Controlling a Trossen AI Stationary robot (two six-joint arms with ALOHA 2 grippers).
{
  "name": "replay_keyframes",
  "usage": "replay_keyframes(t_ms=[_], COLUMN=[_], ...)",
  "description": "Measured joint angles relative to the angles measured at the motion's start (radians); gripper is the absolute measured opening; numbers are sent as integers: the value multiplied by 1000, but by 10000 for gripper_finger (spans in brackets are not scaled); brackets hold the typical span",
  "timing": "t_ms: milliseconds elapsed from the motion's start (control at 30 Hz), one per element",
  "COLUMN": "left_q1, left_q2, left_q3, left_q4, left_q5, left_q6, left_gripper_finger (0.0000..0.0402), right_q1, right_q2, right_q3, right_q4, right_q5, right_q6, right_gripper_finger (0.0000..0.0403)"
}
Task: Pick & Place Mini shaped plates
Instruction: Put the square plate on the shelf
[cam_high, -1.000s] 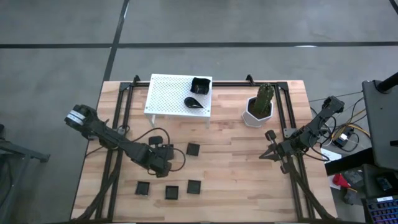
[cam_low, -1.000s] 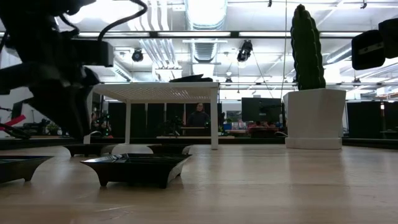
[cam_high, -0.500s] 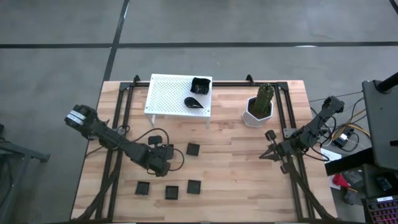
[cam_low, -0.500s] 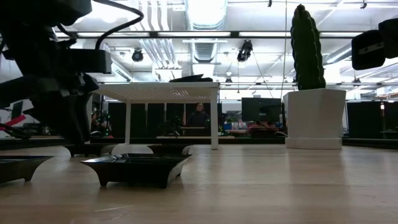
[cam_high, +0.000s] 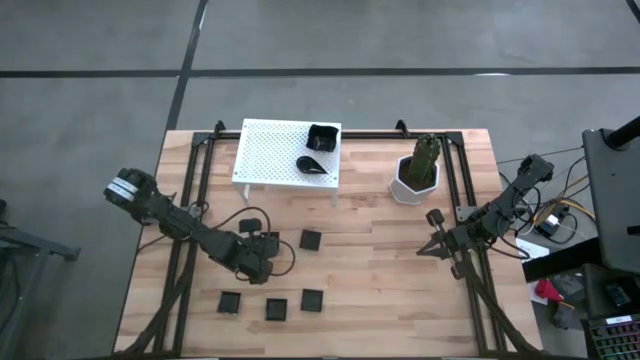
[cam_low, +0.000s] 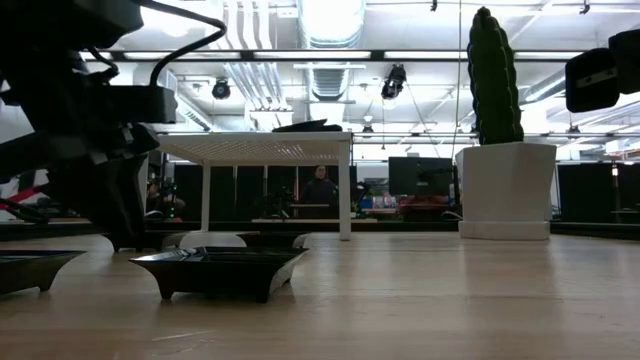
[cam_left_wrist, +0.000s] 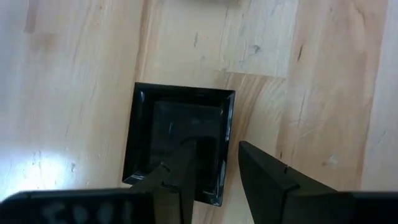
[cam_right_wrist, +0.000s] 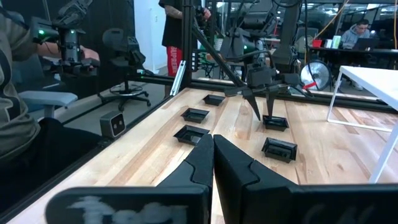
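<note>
From above, your left gripper (cam_high: 268, 268) hangs over the open wood in front of the rack (cam_high: 272, 152), among five small square plates: one (cam_high: 311, 240) toward the rack side and to its right, one (cam_high: 274, 309) directly on its far side from the rack, with two more (cam_high: 230, 301) (cam_high: 312, 300) flanking that one. A square dish (cam_high: 321, 137) and a teardrop dish (cam_high: 313, 164) lie on the rack's right part. The left arm reaches in low from the table's left edge, elbow bent. Your right gripper (cam_high: 432, 247) waits well to the right of the rack, past the cactus pot (cam_high: 414, 180).

From table height, the left arm fills the upper left, its gripper (cam_low: 118, 215) pointing down toward a plate (cam_low: 140, 240) in front of the rack (cam_low: 255, 148); whether it touches, you cannot tell. A nearer plate (cam_low: 218, 270) sits closer to the camera.

In the left wrist view, your fingers (cam_left_wrist: 267, 177) stand parted and straddle the right edge of a square plate (cam_left_wrist: 178, 137): one finger over its inside, the other outside on the wood. They are not closed on it.

In the right wrist view, your right fingers (cam_right_wrist: 233, 165) are pressed together, holding nothing, with plates such as one (cam_right_wrist: 278, 148) lying ahead.
</note>
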Motion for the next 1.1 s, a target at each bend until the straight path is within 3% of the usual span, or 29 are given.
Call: replay_keyframes(t_ms=[967, 1100], left_q1=[0, 1], left_q2=[1, 1], left_q3=[-27, -24], left_q4=[54, 54], left_q5=[6, -4], left_q6=[107, 110], left_gripper_finger=[61, 37], right_q1=[0, 0], right_q2=[0, 0], right_q3=[0, 0], right_q4=[0, 0], right_q5=[0, 0], right_q6=[-2, -1], right_gripper_finger=[8, 8])
